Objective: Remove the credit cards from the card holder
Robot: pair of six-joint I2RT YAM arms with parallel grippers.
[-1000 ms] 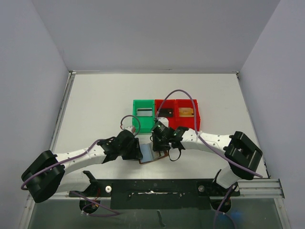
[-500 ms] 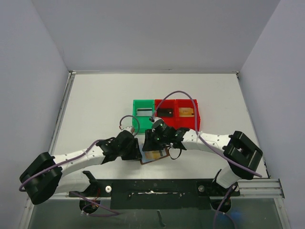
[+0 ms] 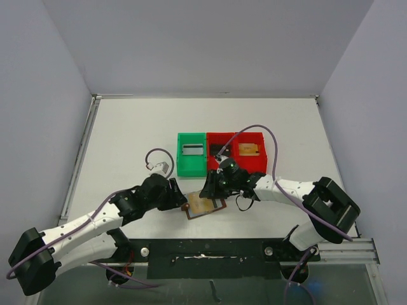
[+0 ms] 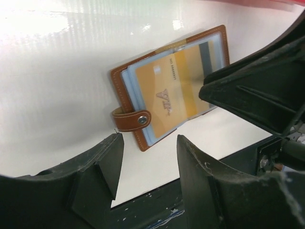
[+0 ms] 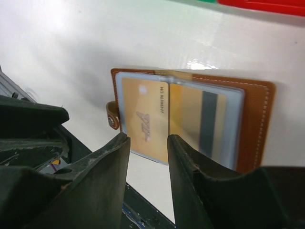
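Note:
The card holder (image 3: 202,208), a brown leather wallet with a snap strap (image 4: 131,119), lies open and flat on the white table near its front edge. Two gold credit cards sit in its clear sleeves. One shows raised lettering (image 5: 143,119), the other a dark stripe (image 5: 206,121). My left gripper (image 3: 179,199) hovers just left of the wallet, open and empty (image 4: 147,160). My right gripper (image 3: 212,190) hangs over the wallet's far right side, its fingers apart above the cards with nothing between them (image 5: 145,150).
A green bin (image 3: 191,164) and a red double bin (image 3: 251,135) stand just behind the wallet, each with a flat thing inside. The black rail (image 3: 210,249) runs along the table's near edge, close below the wallet.
The wallet's top face has gone from pale blue to gold. My left gripper has risen. My right gripper has opened wider.

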